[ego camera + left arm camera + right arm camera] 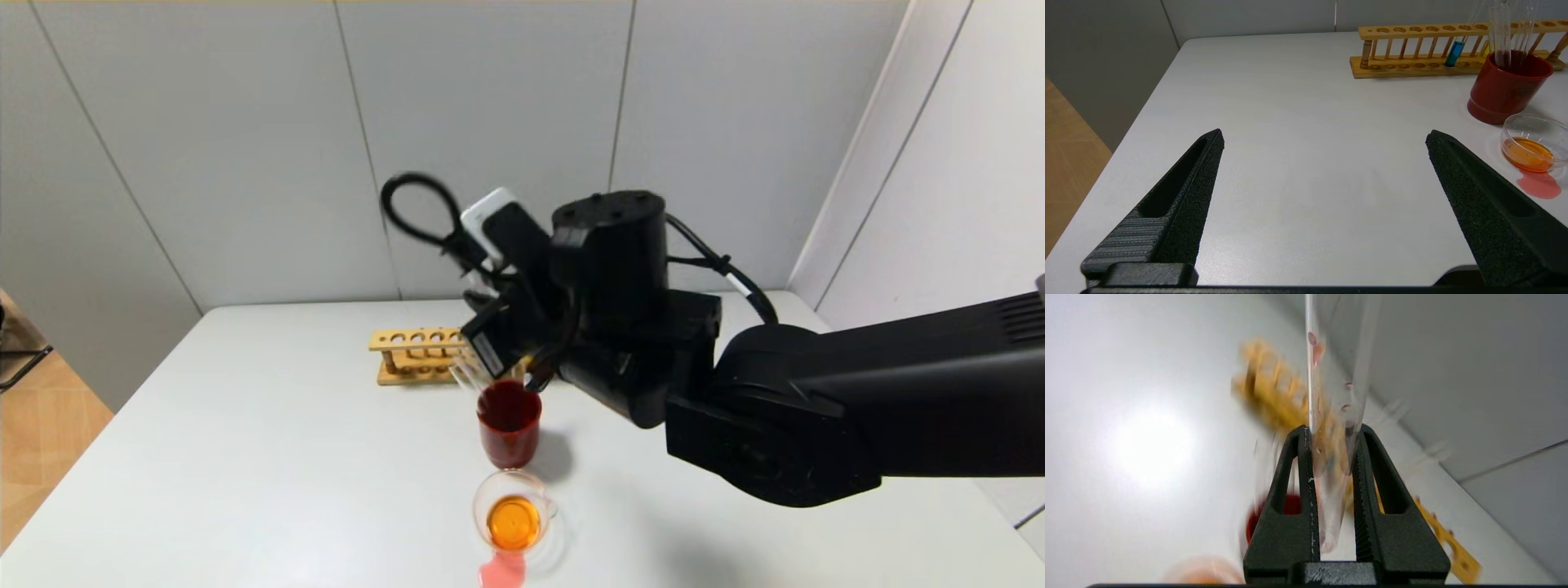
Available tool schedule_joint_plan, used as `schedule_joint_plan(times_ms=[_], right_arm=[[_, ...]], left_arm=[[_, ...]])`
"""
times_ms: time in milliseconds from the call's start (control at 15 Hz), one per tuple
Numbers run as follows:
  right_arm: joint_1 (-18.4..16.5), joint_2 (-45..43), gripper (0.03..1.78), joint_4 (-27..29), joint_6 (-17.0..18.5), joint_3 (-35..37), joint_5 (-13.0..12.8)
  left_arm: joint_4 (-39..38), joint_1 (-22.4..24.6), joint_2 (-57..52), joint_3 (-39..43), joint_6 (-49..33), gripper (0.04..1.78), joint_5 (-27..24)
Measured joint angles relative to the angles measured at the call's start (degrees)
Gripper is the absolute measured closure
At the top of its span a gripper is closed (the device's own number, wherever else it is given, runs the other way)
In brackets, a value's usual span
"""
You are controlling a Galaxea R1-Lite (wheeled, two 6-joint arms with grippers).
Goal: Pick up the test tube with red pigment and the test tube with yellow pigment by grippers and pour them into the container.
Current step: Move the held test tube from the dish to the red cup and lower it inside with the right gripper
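Note:
My right gripper (1331,430) is shut on a clear, nearly empty test tube (1337,375) with reddish drops on its inner wall. In the head view this gripper (490,355) hangs just above the dark red cup (509,433), and the tube's glass (469,377) slants down toward the cup's mouth. The container (483,500), a small clear glass vessel, stands in front of the cup with orange liquid in it. My left gripper (1325,136) is open over bare table at the left, holding nothing. A test tube with yellow pigment stands in the rack, partly hidden by the cup.
A wooden tube rack (412,355) stands behind the cup, with a teal-liquid tube (1454,53) in it. Clear tubes (1500,32) rise from the red cup (1506,94). A pink spill (502,572) lies on the table by the container (1535,120).

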Motion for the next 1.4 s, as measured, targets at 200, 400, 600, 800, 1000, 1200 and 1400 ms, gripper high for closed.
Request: schedule_joint_plan(times_ms=[200,400,600,800,1000,1200,1400], right_arm=[[-1.73,-1.49,1.48,-10.51,11.43,2.18,-2.18],[-2.45,-2.01,1.48,-12.21,20.03,4.19,-4.94],[-2.5,-2.26,1.48,-12.29,25.81,8.27,-5.32],[-2.17,-2.07,1.48,-12.35,32.32,10.84,-5.49],[-2.08,-1.4,1.48,-12.41,34.96,12.29,-5.38],[-1.93,-0.27,1.48,-12.48,35.95,13.42,-5.41],[-1.95,1.0,1.48,-13.59,36.18,15.24,-5.4]], left_arm=[[-0.02,0.0,0.0,0.0,0.02,0.07,0.02],[-0.02,0.0,0.0,0.0,0.0,0.07,0.0],[0.0,0.0,0.0,0.0,-0.02,0.07,0.0],[0.0,0.0,0.0,0.0,-0.02,0.07,0.0],[-0.02,0.0,0.0,0.0,-0.02,0.07,0.0],[0.0,0.0,0.0,0.02,-0.02,0.07,0.0],[0.0,0.0,0.0,0.02,-0.02,0.07,0.02]])
